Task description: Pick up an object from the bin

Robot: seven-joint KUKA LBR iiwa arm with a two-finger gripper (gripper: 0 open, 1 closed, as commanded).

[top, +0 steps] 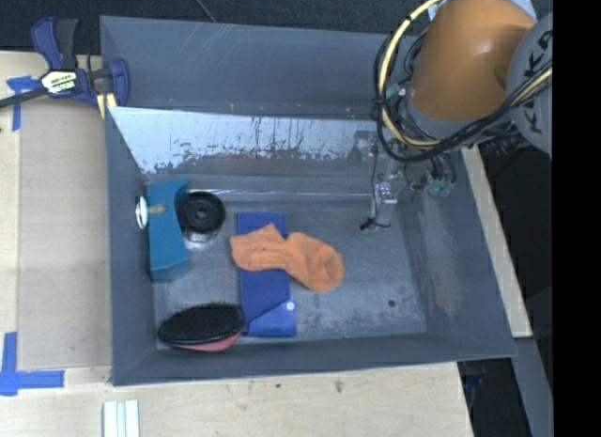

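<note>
At bin (441,275) 3 o'clock, gripper (383,202) hung over bare metal; open or closed, couldn't tell. Risk: straight descent would grab air; orange sock (289,258) sat apart, at its 8 o'clock.

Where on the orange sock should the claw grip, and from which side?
Probably the bunched right end of the orange sock, straight from above: it looks thickest there and lies on the bare bin floor, off the blue pad.
</note>
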